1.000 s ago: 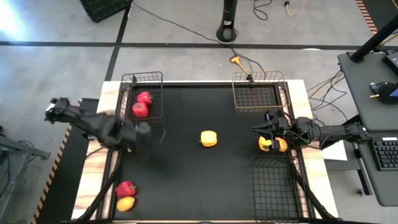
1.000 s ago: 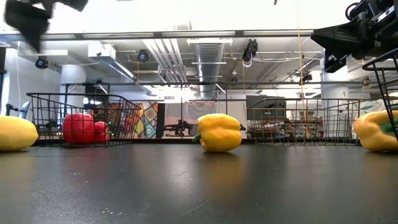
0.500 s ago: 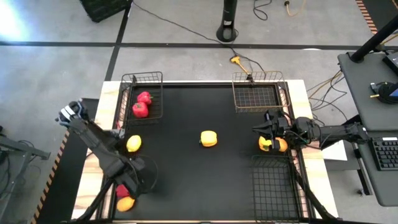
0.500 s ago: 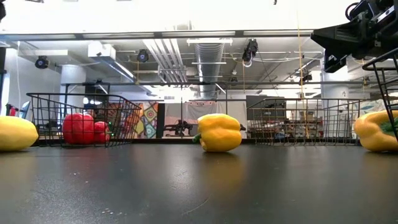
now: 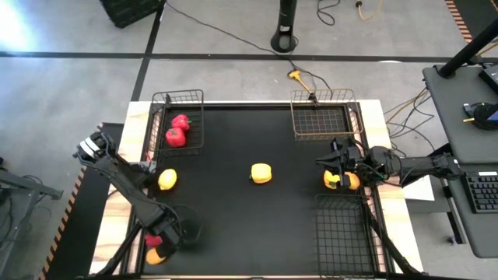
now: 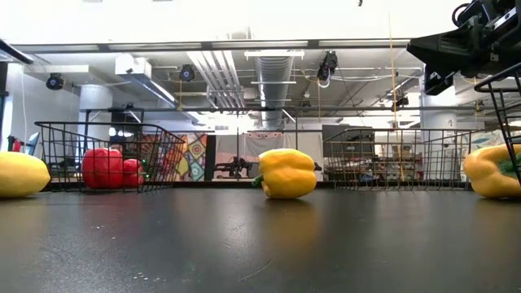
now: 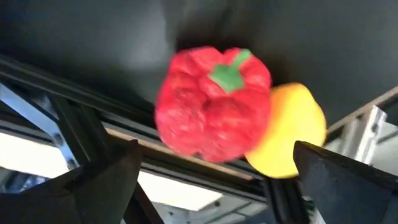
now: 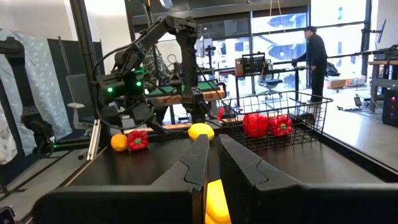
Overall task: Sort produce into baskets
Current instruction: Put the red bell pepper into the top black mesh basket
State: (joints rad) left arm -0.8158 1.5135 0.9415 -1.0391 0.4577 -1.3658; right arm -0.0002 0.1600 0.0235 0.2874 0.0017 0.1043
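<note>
My left gripper (image 5: pixel 173 233) hangs open over a red bell pepper (image 7: pixel 211 102) that lies on the mat at the near left corner, touching an orange-yellow fruit (image 7: pixel 289 134). Its fingers stand on either side of the pepper and touch nothing. My right gripper (image 5: pixel 333 165) is shut and held high above a yellow pepper (image 6: pixel 492 171) and an orange-yellow fruit (image 5: pixel 352 181) at the table's right. The far-left black basket (image 5: pixel 194 117) holds two red peppers (image 5: pixel 177 131). Another yellow pepper (image 5: pixel 261 173) lies mid-table, and a third fruit (image 5: pixel 167 180) lies at the left.
A tan wire basket (image 5: pixel 323 118) stands at the far right. A black wire basket (image 5: pixel 342 233) stands at the near right, close under my right arm. A black crate (image 5: pixel 128 9) sits on the floor beyond the table. A person (image 8: pixel 314 53) stands far off in the room.
My left gripper has swung from beside the far-left basket toward the table's near edge. It now hangs over the red pepper at the near left corner. The fruit at the left, hidden under the arm a second ago, now shows.
</note>
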